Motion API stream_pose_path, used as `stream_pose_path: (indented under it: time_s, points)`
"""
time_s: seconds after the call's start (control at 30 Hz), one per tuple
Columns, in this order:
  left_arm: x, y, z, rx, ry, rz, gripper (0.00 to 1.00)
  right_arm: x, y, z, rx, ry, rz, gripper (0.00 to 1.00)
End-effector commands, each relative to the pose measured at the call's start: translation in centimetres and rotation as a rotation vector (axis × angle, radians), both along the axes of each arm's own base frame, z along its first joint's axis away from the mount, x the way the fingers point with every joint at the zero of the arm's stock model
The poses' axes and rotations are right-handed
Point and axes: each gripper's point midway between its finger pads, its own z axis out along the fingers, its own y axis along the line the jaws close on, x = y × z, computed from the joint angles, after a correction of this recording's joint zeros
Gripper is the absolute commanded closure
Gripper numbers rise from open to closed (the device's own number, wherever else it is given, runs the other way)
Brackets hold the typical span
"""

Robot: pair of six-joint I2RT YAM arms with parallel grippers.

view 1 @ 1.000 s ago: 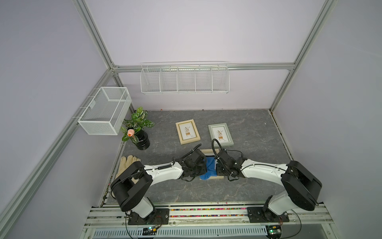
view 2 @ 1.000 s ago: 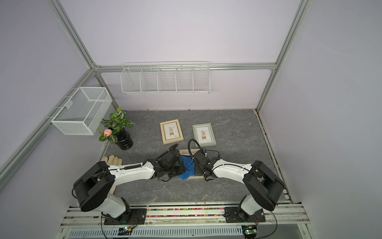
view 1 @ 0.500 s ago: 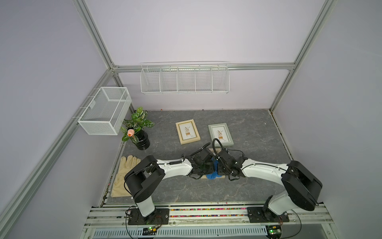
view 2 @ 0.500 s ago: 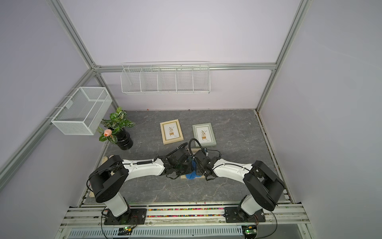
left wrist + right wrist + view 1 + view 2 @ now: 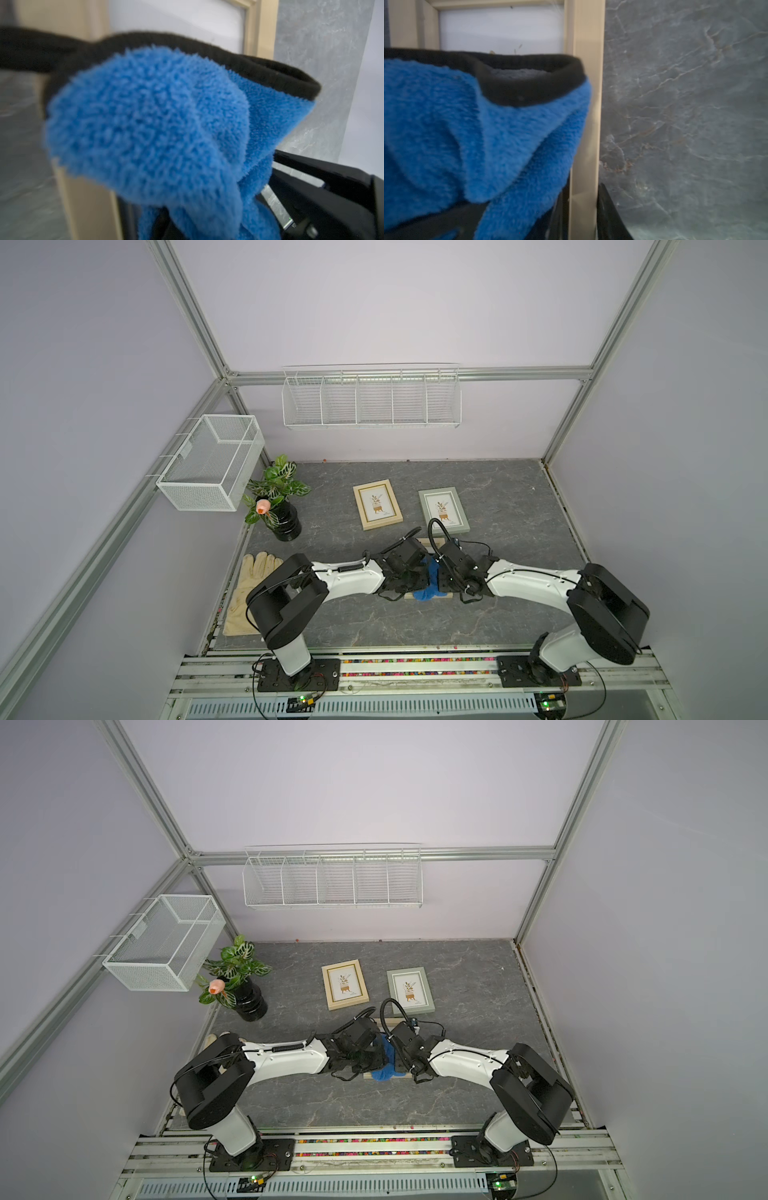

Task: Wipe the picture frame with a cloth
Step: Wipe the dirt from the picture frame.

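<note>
This is a robot test cell in a lab, not a lived-in room. Bare lilac wall panels (image 5: 374, 302) are held in aluminium posts (image 5: 187, 310). Two white robot arms (image 5: 345, 583) (image 5: 528, 583) are bolted to a metal rail (image 5: 415, 668) with exposed wiring, at the edge of a grey stone-look counter (image 5: 498, 510). Household props sit around: wire baskets (image 5: 208, 464), a potted plant (image 5: 280, 506), and framed pictures (image 5: 377, 504).

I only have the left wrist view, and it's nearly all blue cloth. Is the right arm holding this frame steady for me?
Observer: Yes. The right pincer straddles a side rail of the near frame, one finger on each side.
Operator: Where does the cloth sit?
Observer: In both top views the cloth is a bunched strip between the two arms, on that frame.
Operator: Anything else nearby?
Observer: Farther back lie a tan frame and a grey frame, neither under any cloth.
</note>
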Motion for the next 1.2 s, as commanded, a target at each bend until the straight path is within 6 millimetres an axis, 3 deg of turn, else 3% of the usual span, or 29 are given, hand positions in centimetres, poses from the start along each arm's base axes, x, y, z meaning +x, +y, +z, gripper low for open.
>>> stream_pose_path:
  time_s: [0.0, 0.13, 0.23, 0.33, 0.57, 0.7, 0.77, 0.9, 1.0, 1.07, 1.17]
  points:
    - [-0.6, 3.9, -2.0, 0.119, 0.054, 0.038, 1.0, -1.4, -3.0, -1.5, -0.099, 0.048, -0.046, 0.85]
    - [1.1, 8.1, -1.5, 0.195, 0.016, 0.098, 1.0, -1.4, -3.0, -1.5, -0.09, 0.046, -0.05, 0.85]
    - [2.3, 8.7, -0.5, 0.228, -0.034, 0.094, 1.0, -1.4, -2.9, -1.5, -0.088, 0.046, -0.045, 0.84]
    - [3.7, 6.7, 0.2, 0.183, -0.066, 0.073, 1.0, -1.4, -2.7, -1.5, -0.088, 0.047, -0.037, 0.85]
    - [9.2, 0.4, 1.0, 0.142, -0.14, 0.025, 1.0, -1.7, -1.5, -1.5, -0.069, 0.051, -0.013, 0.85]
    - [10.9, -2.4, 1.4, 0.098, -0.156, -0.017, 1.0, -1.9, -1.4, -1.5, -0.071, 0.051, -0.007, 0.85]
    - [11.3, -1.5, 1.7, 0.102, -0.171, -0.009, 1.0, -1.8, -1.5, -1.4, -0.073, 0.047, -0.009, 0.84]
    - [12.4, 4.4, 0.1, 0.195, -0.15, 0.061, 1.0, -1.9, -1.8, -1.2, -0.08, 0.036, -0.004, 0.84]
    - [12.8, 7.5, -0.3, 0.28, -0.173, 0.091, 1.0, -1.9, -1.8, -1.3, -0.088, 0.04, 0.002, 0.84]
    - [12.7, 7.0, 0.4, 0.287, -0.2, 0.078, 1.0, -1.9, -1.7, -1.3, -0.083, 0.042, 0.003, 0.84]
    - [12.2, 3.7, 1.7, 0.248, -0.24, 0.028, 1.0, -1.8, -1.4, -1.2, -0.072, 0.041, 0.007, 0.84]
